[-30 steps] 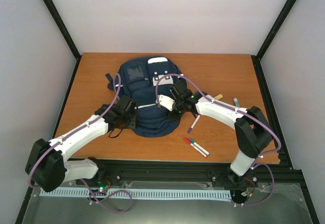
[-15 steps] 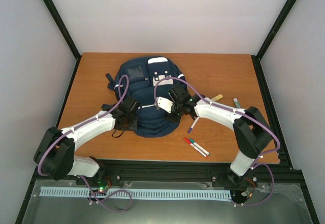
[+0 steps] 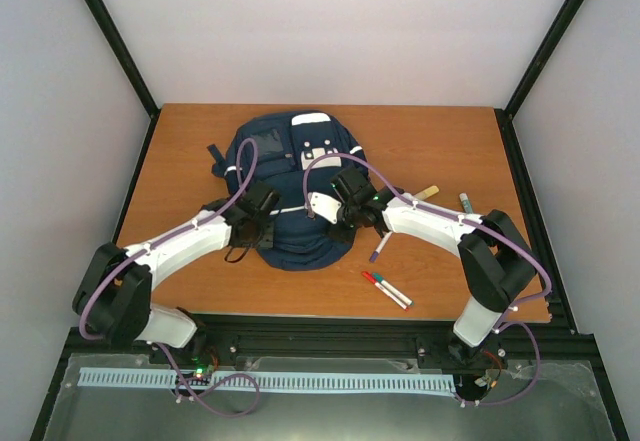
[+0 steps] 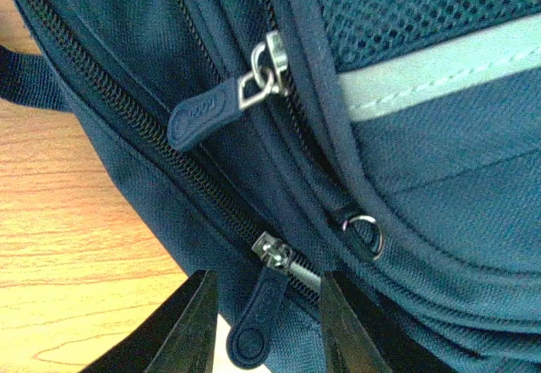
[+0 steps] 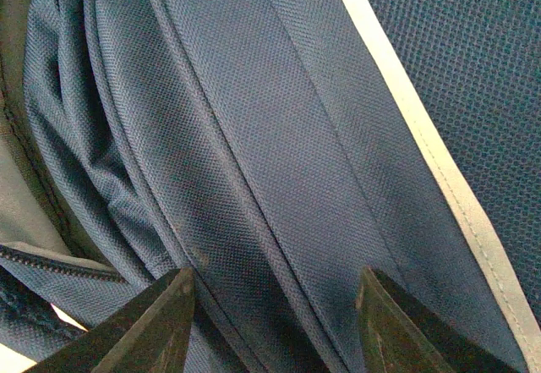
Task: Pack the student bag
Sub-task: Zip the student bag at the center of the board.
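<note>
While white walls [image 3: 320,31] close in three sides, the wood-brown table [image 3: 450,151] sits inside a black frame [image 3: 530,221]. The student bag [image 3: 290,161] lies flat a little left of the middle, nearer the far edge, with its white label toward that edge. Loose markers [image 3: 385,289] lie toward the near right corner, a purple one [image 3: 381,244] just beside the bag and two more [image 3: 428,192] closer to the right edge.

Only the overhead view shows the whole layout. The left wrist view shows detail of the bag's near left side: two zipper tracks, an upper pull tab [image 4: 203,117], a lower pull tab [image 4: 258,326], a small metal ring [image 4: 366,233], mesh [image 4: 423,1] and a pale stripe [image 4: 439,68]. The right wrist view shows folded navy fabric, a white trim [image 5: 423,161] and a grey lining [image 5: 21,195] at the left.

The left arm [image 3: 180,246] reaches in from the near left corner. Its jaws are partly open, straddling the lower pull tab with a gap on each side. The right arm [image 3: 430,219] bends in from the near right corner onto the bag's right half. Its jaws stand apart over a ridge of fabric, and I cannot tell whether they pinch it.
</note>
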